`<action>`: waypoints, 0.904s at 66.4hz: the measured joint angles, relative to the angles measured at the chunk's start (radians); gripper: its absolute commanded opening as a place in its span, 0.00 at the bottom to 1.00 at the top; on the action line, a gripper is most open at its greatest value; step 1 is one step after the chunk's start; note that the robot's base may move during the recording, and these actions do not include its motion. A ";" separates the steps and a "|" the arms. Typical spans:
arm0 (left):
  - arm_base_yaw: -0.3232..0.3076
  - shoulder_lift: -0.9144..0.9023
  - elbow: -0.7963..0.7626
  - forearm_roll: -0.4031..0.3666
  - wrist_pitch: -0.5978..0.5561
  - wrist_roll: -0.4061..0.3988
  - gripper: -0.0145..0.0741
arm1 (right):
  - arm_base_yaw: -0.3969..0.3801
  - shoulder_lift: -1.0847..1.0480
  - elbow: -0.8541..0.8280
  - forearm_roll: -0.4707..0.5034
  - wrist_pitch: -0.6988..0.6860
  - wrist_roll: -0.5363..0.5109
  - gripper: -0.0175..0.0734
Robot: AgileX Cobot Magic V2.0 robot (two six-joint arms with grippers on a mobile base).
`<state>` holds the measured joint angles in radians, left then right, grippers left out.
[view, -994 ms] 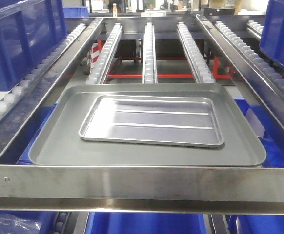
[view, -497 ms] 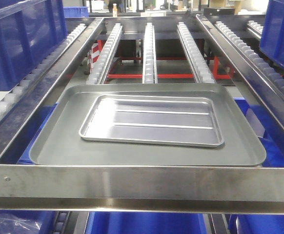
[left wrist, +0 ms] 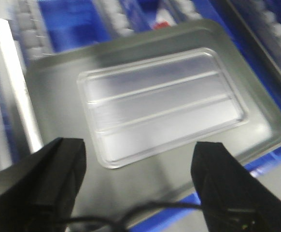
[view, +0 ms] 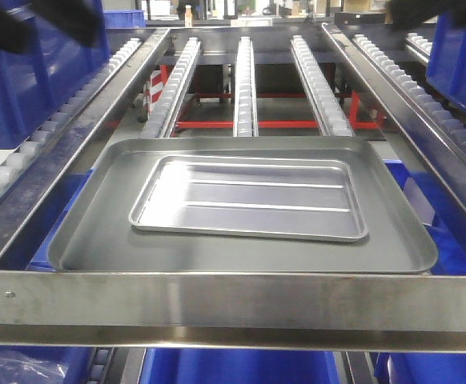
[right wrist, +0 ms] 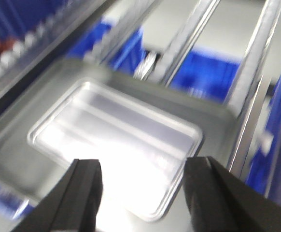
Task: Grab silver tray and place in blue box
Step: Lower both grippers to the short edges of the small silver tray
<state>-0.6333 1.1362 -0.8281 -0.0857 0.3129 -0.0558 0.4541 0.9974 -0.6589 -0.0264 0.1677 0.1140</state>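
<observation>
Front view, tray: we see the shiny ribbed rectangular silver tray (view: 249,198) lying flat inside a larger dull grey metal tray (view: 81,240).
Left wrist view, left gripper (left wrist: 138,157): we find it spread wide and empty, the silver tray just ahead of its fingertips, untouched.
Right wrist view, right gripper (right wrist: 140,171): released, holding nothing; the silver tray lies ahead, beyond its fingers.

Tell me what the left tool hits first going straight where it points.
Probably the silver tray, lying in the larger grey tray; the open left tool frames its near edge. Depth is unclear.
</observation>
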 measured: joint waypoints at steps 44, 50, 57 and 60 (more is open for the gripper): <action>0.006 0.616 -0.626 0.243 0.494 -0.341 0.59 | -0.093 0.560 -0.514 0.015 0.529 0.258 0.72; 0.006 0.664 -0.660 0.243 0.496 -0.366 0.59 | -0.102 0.621 -0.541 0.015 0.531 0.260 0.72; 0.006 0.705 -0.683 0.262 0.496 -0.389 0.59 | -0.107 0.679 -0.566 0.015 0.535 0.262 0.72; 0.006 0.719 -0.686 0.269 0.496 -0.400 0.59 | -0.107 0.699 -0.581 0.015 0.535 0.262 0.72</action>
<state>-0.6274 1.8548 -1.5140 0.1834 0.8092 -0.4555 0.3475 1.6968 -1.2400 -0.0118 0.7029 0.3761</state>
